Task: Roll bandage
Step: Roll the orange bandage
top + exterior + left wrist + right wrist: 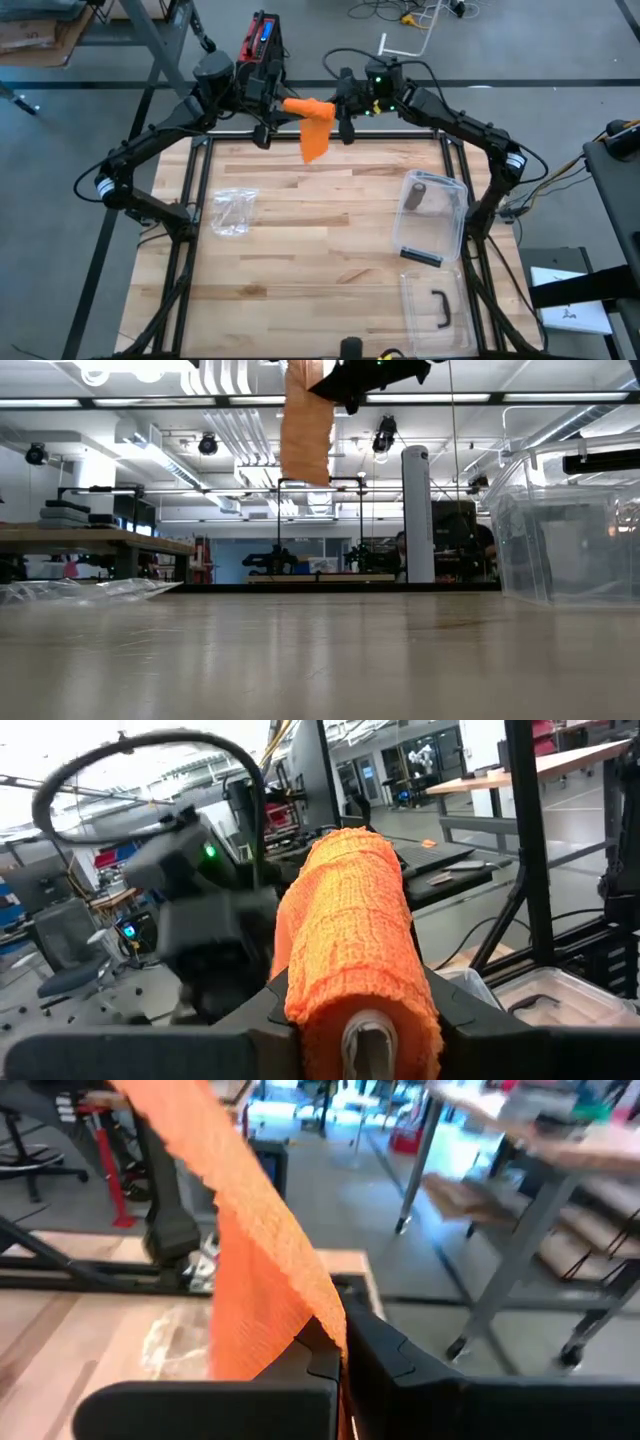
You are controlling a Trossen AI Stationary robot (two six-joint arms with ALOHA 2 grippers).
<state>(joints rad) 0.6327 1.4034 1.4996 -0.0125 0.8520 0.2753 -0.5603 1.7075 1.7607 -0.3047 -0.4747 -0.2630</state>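
Note:
An orange bandage is held high over the table's far edge between my two grippers. Its rolled part [300, 104] sits in my left gripper [278, 106], and fills the left wrist view [350, 940]. A loose strip [316, 140] runs from the roll to my right gripper [340, 112] and hangs down below it. It also shows in the low view [305, 420]. Both grippers are shut on the bandage and stand close together, facing each other. My left gripper pinches the roll's two sides [300, 990] between its two fingers, near the roll's near end. The fingers come level from the table's left and lie along the roll. The roll is lifted clear of the table, roughly level. My right gripper pinches the flat strip [300, 1315] between its two fingers, coming level from the table's right. The strip runs slanting from the roll into the fingers. Its free tail [314, 148] hangs slack below, clear of the table.
A clear plastic box [452, 225] with a dark roll [415, 190] inside stands at the table's right. Its lid [435, 305] lies nearer the front edge. A clear plastic bag [232, 210] lies at the left. Bare wood lies in the middle.

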